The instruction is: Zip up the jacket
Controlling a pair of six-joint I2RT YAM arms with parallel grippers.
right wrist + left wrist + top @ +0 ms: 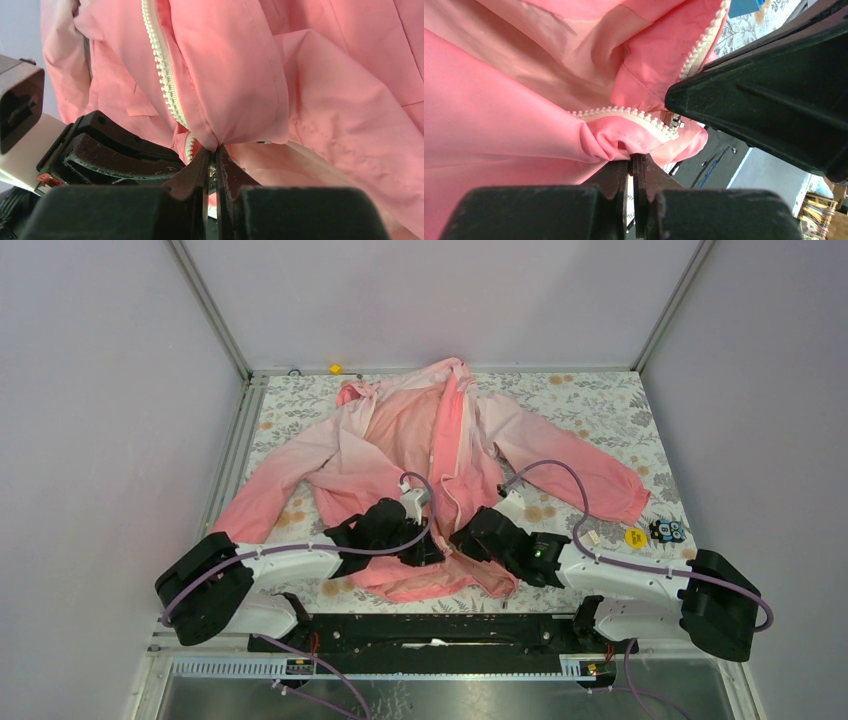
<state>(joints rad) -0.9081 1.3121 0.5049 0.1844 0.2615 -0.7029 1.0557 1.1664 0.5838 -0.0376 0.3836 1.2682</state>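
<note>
The pink jacket (pixel 420 455) lies open on the table, collar far, hem near the arms. Its white zipper (pixel 437 445) runs down the front. My left gripper (pixel 432 545) is shut on a fold of the hem by the left zipper tape (pixel 624 113); the metal zipper end (pixel 672 119) shows just beyond. My right gripper (pixel 462 537) is shut on the jacket's other front edge (pixel 235 90), next to its zipper teeth (pixel 162 65). Both grippers meet at the hem's middle, almost touching. The right gripper's body fills the right of the left wrist view (pixel 769 90).
The table (pixel 600 400) has a floral cover. A yellow disc (pixel 636 537) and a small dark toy (pixel 667 530) lie at the right, near the right sleeve cuff. A small yellow piece (pixel 335 368) sits at the far edge. Grey walls enclose the table.
</note>
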